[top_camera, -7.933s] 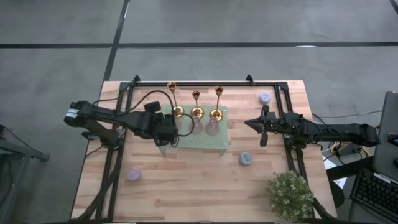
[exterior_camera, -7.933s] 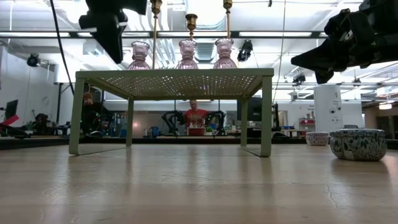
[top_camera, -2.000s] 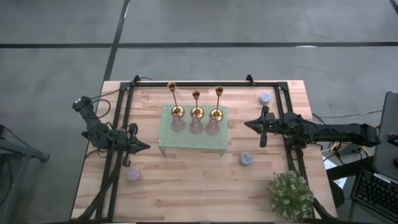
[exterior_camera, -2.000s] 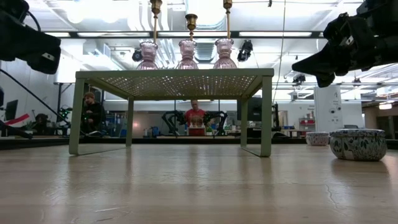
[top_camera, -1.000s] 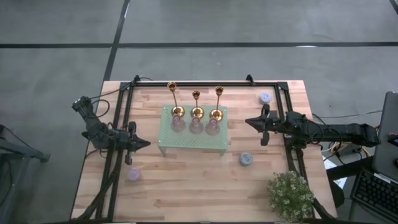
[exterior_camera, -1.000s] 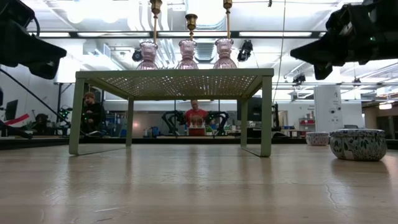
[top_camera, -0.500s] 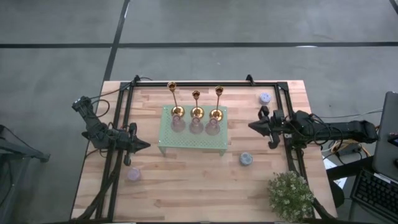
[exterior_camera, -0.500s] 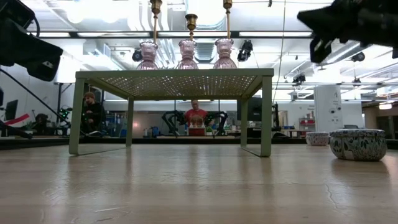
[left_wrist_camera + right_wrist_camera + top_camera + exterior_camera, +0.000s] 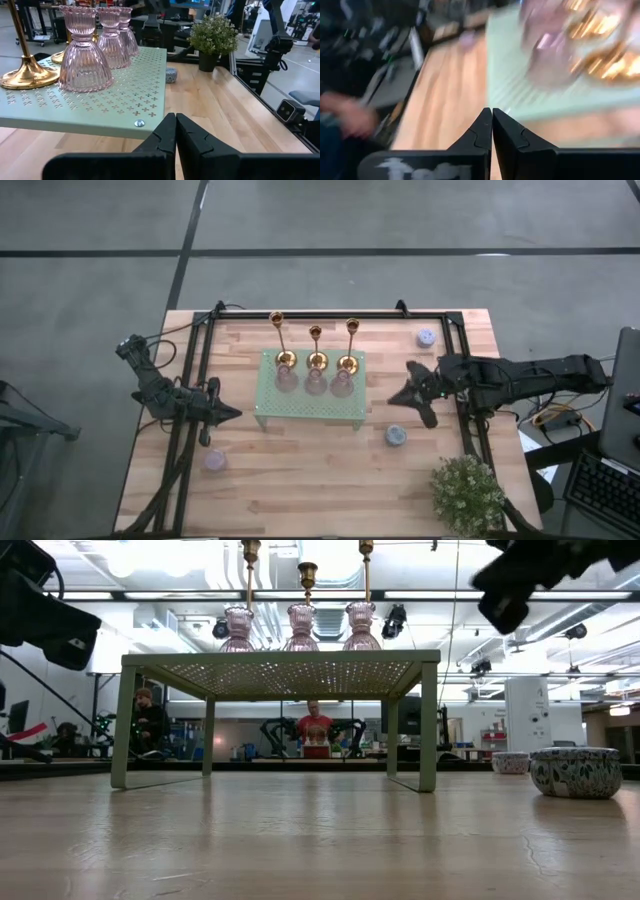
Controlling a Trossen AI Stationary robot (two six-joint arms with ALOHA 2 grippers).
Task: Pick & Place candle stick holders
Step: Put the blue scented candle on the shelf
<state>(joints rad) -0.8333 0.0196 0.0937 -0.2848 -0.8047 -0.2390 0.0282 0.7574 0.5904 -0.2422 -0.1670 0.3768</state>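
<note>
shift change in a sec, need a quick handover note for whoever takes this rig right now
Left gripper: shut, empty, parked left of the green perforated stand.
Right gripper: shut, empty, off the stand's right edge.
Three brass candle stick holders stand upright along the stand's far side, three pink glass holders in front of them.
Done: cannot tell from this view; neither gripper holds a candlestick.
Left: any pick and place of the candlesticks.

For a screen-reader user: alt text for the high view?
Three gold candle stick holders stand behind three pink glass holders on a green perforated stand. The shut left gripper waits left; the shut right gripper is right.
</note>
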